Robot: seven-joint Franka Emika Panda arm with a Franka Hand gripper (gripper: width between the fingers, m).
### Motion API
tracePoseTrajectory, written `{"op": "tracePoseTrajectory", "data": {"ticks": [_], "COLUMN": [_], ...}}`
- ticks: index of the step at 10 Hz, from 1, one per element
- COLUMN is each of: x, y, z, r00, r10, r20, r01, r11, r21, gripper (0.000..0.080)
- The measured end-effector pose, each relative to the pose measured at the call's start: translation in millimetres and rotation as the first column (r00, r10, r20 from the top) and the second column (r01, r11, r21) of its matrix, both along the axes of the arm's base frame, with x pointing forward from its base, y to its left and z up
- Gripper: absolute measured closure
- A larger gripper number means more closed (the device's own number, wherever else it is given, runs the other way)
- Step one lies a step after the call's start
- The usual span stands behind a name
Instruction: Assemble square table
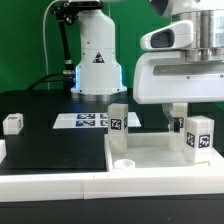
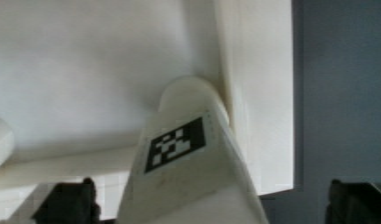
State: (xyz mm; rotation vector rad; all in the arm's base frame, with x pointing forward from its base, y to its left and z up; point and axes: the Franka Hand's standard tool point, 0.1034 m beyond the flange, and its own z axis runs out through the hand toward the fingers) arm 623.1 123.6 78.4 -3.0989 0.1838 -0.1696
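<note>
The white square table top (image 1: 150, 158) lies flat in front of me. Three tagged legs stand upright on it, one (image 1: 118, 122) near its far left corner and two (image 1: 198, 135) on the exterior view's right. My gripper (image 1: 180, 112) hangs low over the top's right side, around the front right leg. In the wrist view a white leg (image 2: 178, 150) with a black-and-white tag stands between my dark fingertips (image 2: 66, 202). A gap shows on each side of it, so the gripper (image 2: 210, 205) is open and holds nothing.
A loose tagged leg (image 1: 12, 123) lies on the black table on the exterior view's left. The marker board (image 1: 85, 120) lies behind the top. Long white rails (image 1: 50, 186) run along the front edge. The robot base (image 1: 95, 60) stands at the back.
</note>
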Motion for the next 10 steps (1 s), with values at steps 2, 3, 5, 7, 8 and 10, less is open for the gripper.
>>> {"op": "tracePoseTrajectory", "data": {"ticks": [2, 3, 5, 7, 8, 10], "x": [1.2, 1.1, 1.1, 1.1, 1.1, 1.2], "y": [-2.7, -3.2, -3.3, -3.4, -3.3, -4.1], "z": [0.4, 0.0, -0.1, -0.1, -0.1, -0.3], "r00": [0.995, 0.993, 0.994, 0.995, 0.997, 0.996], "r10": [0.103, 0.12, 0.112, 0.098, 0.079, -0.087], "r20": [0.003, 0.003, 0.003, 0.002, 0.002, -0.001], "r01": [-0.103, -0.12, -0.112, -0.098, -0.079, 0.087], "r11": [0.995, 0.993, 0.993, 0.995, 0.997, 0.996], "r21": [-0.019, -0.021, -0.02, -0.018, -0.015, 0.003], "gripper": [0.041, 0.041, 0.051, 0.051, 0.051, 0.0509]}}
